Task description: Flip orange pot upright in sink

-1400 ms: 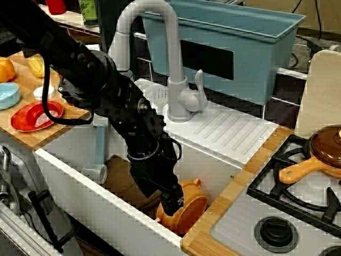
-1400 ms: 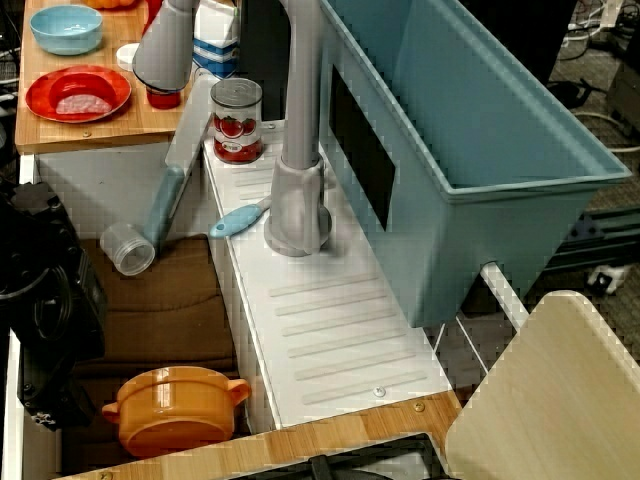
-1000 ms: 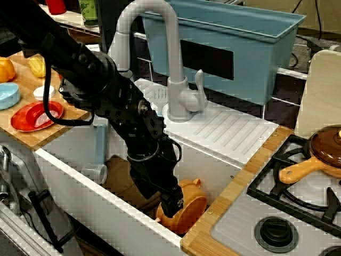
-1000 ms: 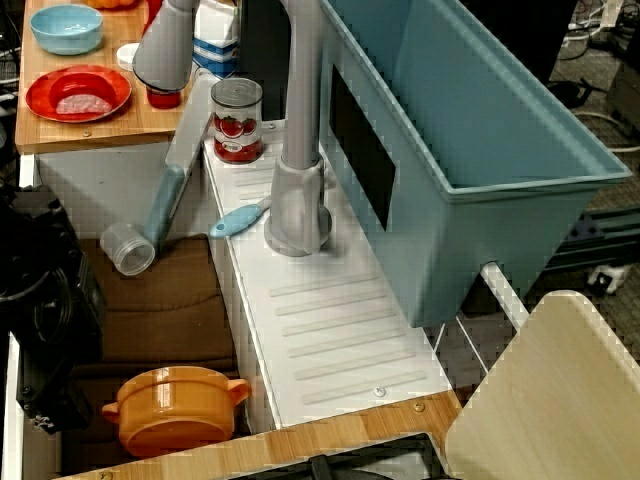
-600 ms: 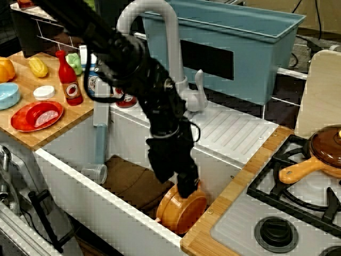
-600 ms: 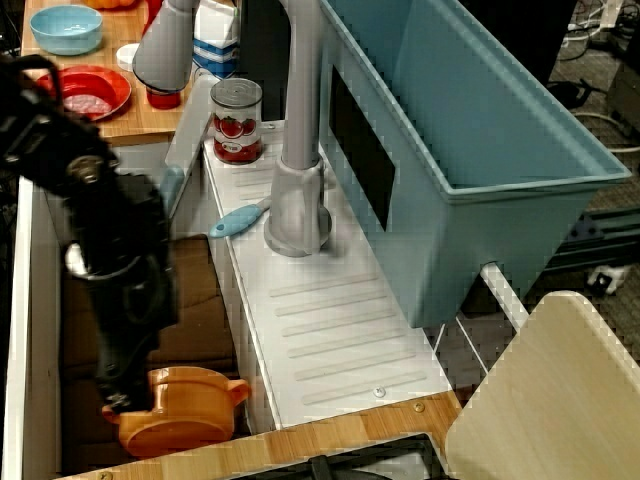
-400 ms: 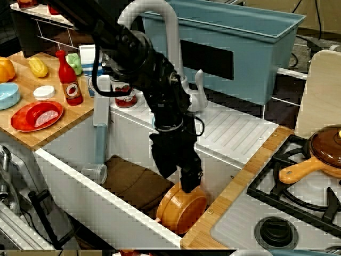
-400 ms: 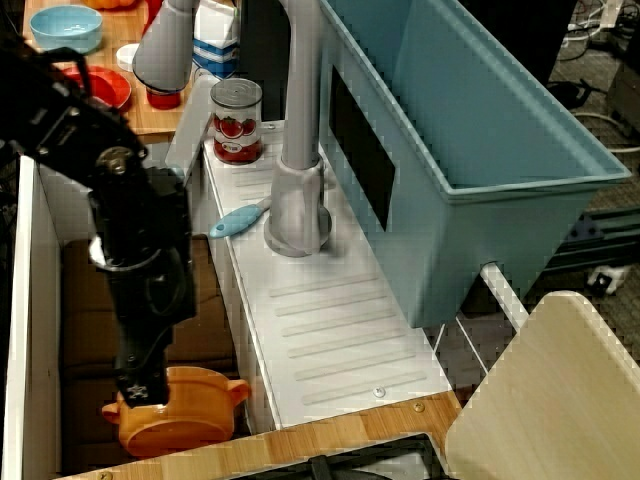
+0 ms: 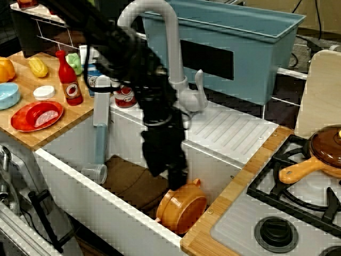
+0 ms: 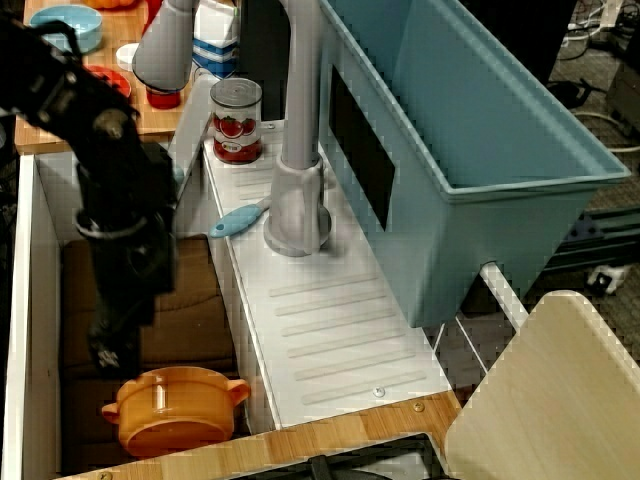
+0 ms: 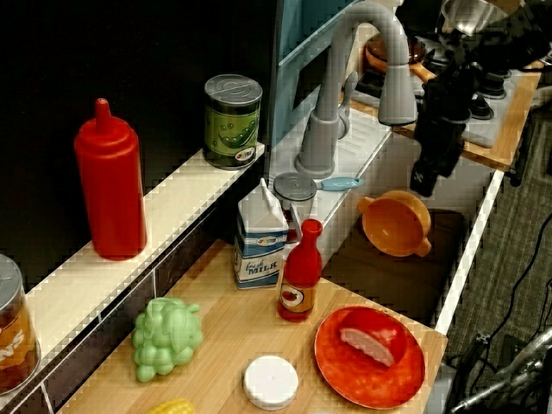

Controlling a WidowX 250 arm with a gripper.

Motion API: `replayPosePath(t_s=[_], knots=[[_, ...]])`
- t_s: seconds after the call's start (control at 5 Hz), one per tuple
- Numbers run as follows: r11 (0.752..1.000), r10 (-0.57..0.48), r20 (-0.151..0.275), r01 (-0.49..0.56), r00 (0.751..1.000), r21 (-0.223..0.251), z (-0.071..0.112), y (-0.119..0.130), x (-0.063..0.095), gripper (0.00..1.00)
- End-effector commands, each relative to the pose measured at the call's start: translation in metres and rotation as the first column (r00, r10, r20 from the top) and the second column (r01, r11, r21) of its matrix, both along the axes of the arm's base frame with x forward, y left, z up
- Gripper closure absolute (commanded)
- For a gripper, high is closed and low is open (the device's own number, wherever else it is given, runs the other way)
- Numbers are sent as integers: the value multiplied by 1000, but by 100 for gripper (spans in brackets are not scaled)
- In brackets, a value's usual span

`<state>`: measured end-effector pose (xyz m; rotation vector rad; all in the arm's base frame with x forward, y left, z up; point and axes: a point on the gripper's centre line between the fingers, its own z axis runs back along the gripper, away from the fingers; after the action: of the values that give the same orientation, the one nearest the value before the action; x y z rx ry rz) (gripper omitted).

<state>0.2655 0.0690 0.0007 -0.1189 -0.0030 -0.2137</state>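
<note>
The orange pot [image 10: 172, 407] is found in the sink [image 9: 101, 200], at the end nearest the stove, resting on the brown mat [image 10: 190, 310] beside the wooden edge. It appears to lie on its side in the overhead view, and the other two views suggest a tilt toward the sink wall, so a level seat is not confirmed. The gripper [image 10: 108, 352] is held just above the pot and apart from it; nothing is held, and the fingers are apart, but how wide their spread is cannot be told through motion blur. The main risk is judged to be a pot left leaning, which could be rocked back over by any brush from the arm. A further descent could also be misjudged, and the pot pushed against the wall or its loop handle [image 10: 236, 388] snagged.
</note>
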Motion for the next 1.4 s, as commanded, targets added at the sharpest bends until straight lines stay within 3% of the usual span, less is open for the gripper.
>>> replayPosePath(t_s=[0.0,0.2,0.4,1.0,1.2], knots=[[986,1,-9,-3,1000,-168,-9,16,-4,0],[961,6,-48,-19,999,-276,-19,14,0,0],[945,6,-67,-28,998,-326,-24,14,5,0],[941,58,-98,-87,994,-326,-33,21,11,0],[930,54,-106,-89,993,-356,-33,14,11,0]])
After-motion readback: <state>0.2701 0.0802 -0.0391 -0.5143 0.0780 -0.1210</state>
